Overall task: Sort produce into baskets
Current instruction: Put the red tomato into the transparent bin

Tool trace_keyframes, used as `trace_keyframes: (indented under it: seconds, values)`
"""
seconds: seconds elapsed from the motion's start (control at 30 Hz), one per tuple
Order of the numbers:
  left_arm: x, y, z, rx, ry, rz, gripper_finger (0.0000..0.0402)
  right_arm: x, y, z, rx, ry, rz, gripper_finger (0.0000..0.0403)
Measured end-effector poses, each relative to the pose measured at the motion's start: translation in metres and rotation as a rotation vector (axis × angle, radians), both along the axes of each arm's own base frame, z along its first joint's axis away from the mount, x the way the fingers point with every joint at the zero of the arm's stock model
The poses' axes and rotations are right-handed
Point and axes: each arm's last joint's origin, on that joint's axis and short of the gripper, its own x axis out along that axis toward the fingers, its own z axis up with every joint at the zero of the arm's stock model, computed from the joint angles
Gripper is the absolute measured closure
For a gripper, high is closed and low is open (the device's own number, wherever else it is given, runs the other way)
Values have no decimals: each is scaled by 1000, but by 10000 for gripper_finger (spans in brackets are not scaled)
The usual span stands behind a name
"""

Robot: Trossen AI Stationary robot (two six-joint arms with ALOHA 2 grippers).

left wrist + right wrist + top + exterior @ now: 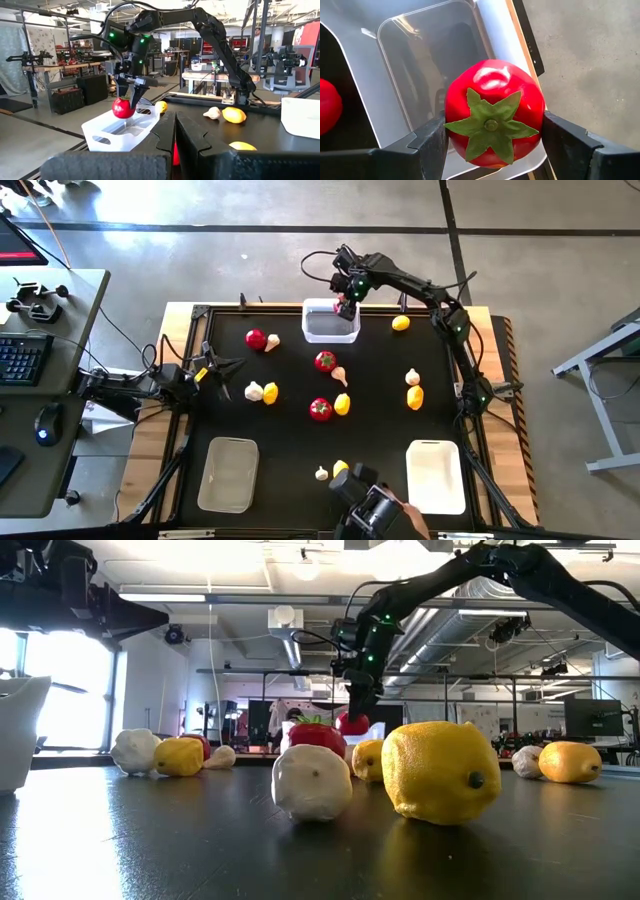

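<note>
My right gripper (346,306) hangs over the clear basket (330,324) at the table's far middle, shut on a red tomato (122,107) with a green top. The other produce lies loose on the black mat: tomatoes (325,361), lemons (415,397) and garlic bulbs (254,391). My left gripper (218,366) waits shut at the table's left edge, touching nothing. A beige basket (229,473) and a white basket (436,476) stand near the front edge. My right gripper pinches the tomato's two opposite sides (451,120) between its two fingers (565,142). The fingers come from above, slanting steeply down. The tomato's green top (491,124) faces up toward the wrist. It hangs clear above the basket's inside (430,60), near one end.
A garlic bulb and a lemon (340,468) lie near the front edge beside a dark camera (370,505). A lemon (401,323) lies right of the clear basket, and a tomato (256,339) with a garlic bulb lies left of it. Bare mat shows between the two near baskets.
</note>
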Motion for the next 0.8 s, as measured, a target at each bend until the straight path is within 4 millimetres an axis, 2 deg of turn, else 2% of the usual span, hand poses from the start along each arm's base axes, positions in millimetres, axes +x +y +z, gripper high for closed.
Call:
trace_keyframes:
  seconds: [0.37,0.8]
  values:
    - [0,0,0,0,0,0,401,-5,0,-1,26,38,-7,141]
    - [0,0,0,3,3,0,401,6,13,-5,52,36,-15,141]
